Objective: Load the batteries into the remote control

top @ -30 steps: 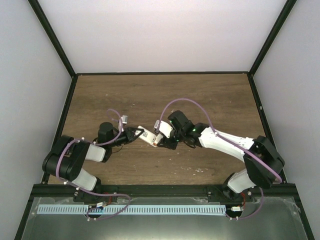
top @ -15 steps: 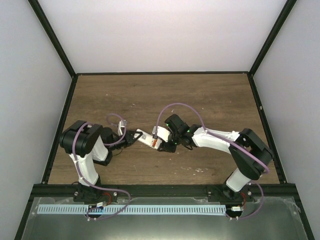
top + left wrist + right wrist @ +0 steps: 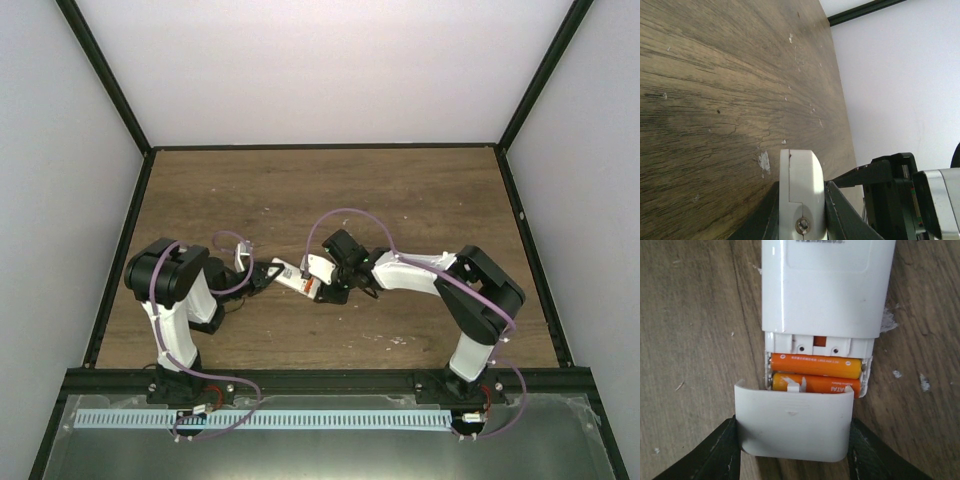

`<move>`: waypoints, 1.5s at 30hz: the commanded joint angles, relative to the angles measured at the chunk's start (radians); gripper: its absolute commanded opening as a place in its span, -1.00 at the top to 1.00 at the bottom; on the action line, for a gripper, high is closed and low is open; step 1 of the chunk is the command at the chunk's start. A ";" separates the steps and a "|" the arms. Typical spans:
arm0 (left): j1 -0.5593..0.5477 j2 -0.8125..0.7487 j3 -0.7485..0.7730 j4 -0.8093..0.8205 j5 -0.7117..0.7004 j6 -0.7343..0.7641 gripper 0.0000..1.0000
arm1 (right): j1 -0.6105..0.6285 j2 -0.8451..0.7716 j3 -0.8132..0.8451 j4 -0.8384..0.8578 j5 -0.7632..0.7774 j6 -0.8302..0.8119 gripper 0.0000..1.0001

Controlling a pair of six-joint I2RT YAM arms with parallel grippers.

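The white remote control [image 3: 825, 290] lies back-up just above the wooden table, its compartment uncovered. Both orange batteries [image 3: 816, 365] rest side by side inside that compartment. My right gripper [image 3: 792, 452] is shut on the loose white battery cover [image 3: 792, 425], whose top edge meets the lower battery. In the left wrist view the remote control's end [image 3: 801, 175] is clamped between the dark fingers of my left gripper [image 3: 801, 205]. From above, the remote control [image 3: 291, 276] spans between the left gripper [image 3: 263, 276] and the right gripper [image 3: 328, 288].
The wooden table [image 3: 400, 190] is scuffed, with pale chips near the remote. White walls and black frame posts [image 3: 525, 110] close it in on three sides. A slotted metal rail [image 3: 300, 418] runs along the near edge behind the arm bases.
Both arms have drawn in and stand more upright, the left shoulder raised and the right elbow pulled closer. The remote has shifted lower. Both grips are unchanged.
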 commanded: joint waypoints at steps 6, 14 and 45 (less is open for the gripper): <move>0.008 0.018 -0.015 0.081 -0.019 0.017 1.00 | -0.004 0.008 0.061 0.031 0.014 -0.031 0.38; 0.010 0.020 -0.018 0.084 -0.020 0.019 1.00 | -0.005 0.042 0.073 0.023 0.010 -0.049 0.37; 0.012 0.024 -0.019 0.108 -0.010 0.016 1.00 | -0.026 0.127 0.158 -0.017 -0.032 -0.080 0.30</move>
